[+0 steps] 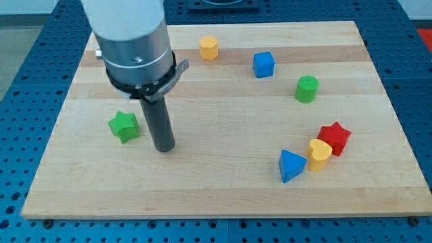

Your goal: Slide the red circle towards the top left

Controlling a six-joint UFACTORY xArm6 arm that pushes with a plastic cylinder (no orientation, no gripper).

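No red circle shows in the view; the arm's wide grey body (135,40) covers part of the board's top left. The only red block I see is a red star (335,138) at the right, touching a yellow heart (318,154). My tip (164,147) rests on the board at the left of centre, just right of a green star (123,126) and apart from it. The tip is far to the left of the red star.
A yellow hexagon (208,48) and a blue cube (264,64) sit near the top. A green cylinder (306,88) is at the right. A blue triangle (291,165) lies beside the yellow heart. The wooden board (223,196) lies on a blue perforated table.
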